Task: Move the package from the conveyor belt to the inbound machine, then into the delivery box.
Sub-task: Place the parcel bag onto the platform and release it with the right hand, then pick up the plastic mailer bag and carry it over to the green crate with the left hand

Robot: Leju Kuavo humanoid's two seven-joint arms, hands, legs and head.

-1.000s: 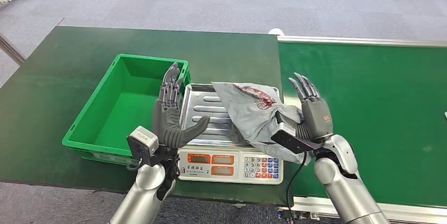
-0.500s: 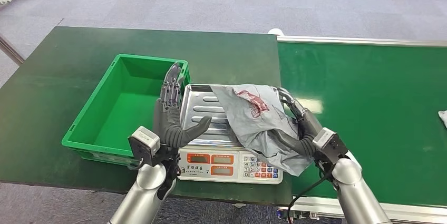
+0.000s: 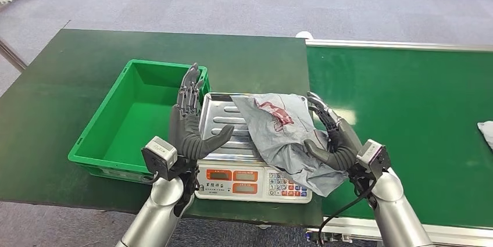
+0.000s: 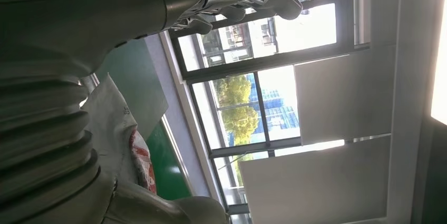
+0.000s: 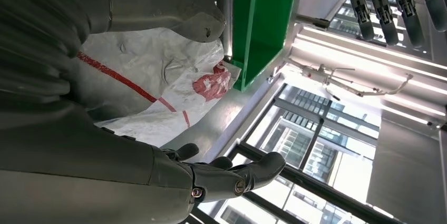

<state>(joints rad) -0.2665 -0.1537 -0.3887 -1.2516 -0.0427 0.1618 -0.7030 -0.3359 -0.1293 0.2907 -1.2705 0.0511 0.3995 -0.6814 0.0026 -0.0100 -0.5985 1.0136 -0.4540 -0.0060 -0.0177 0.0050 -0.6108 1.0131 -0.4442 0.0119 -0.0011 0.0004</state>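
Observation:
The package, a crumpled grey plastic bag with red print, lies on the steel tray of the weighing scale and hangs over its right front corner. My right hand stands at the bag's right side with its fingers spread, its thumb resting against the bag. My left hand is upright and open over the tray's left edge, a short gap from the bag. In the right wrist view the bag lies crumpled against the hand, with the green box beyond it.
The green delivery box sits directly left of the scale on the dark green table. The conveyor belt runs to the right; a second pale package shows at its right edge.
My right hand has turned from upright to a tilted pose beside the bag, which has settled flatter on the tray. A pale package has come in on the belt. The left hand barely moved.

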